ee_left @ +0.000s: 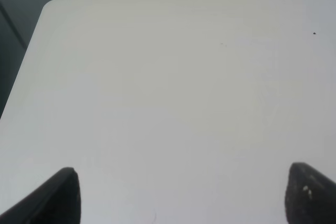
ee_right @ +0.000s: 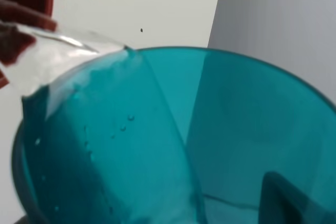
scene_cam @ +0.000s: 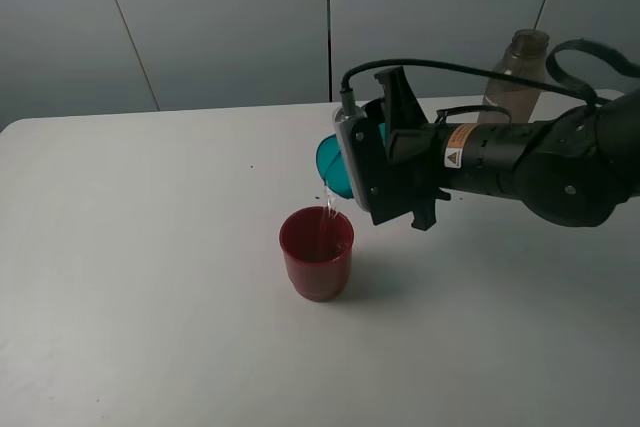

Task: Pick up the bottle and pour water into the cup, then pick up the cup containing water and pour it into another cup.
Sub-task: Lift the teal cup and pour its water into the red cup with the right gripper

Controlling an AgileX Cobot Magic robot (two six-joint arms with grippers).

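Jaws of the right gripper clamp the cup, tipped at twelve o'clock above another cup, water falling in; the bottle stands at two o'clock. Left wrist: we find the left gripper spread wide over the table. Right wrist: water leaves the teal rim (gripping fingers mostly hidden; fill level unreadable). We judge a steeper tilt could overshoot the red rim and spill.

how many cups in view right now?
2. The teal cup is tilted in the right gripper, pouring into the red cup, which stands on the table just below it. None look hidden.
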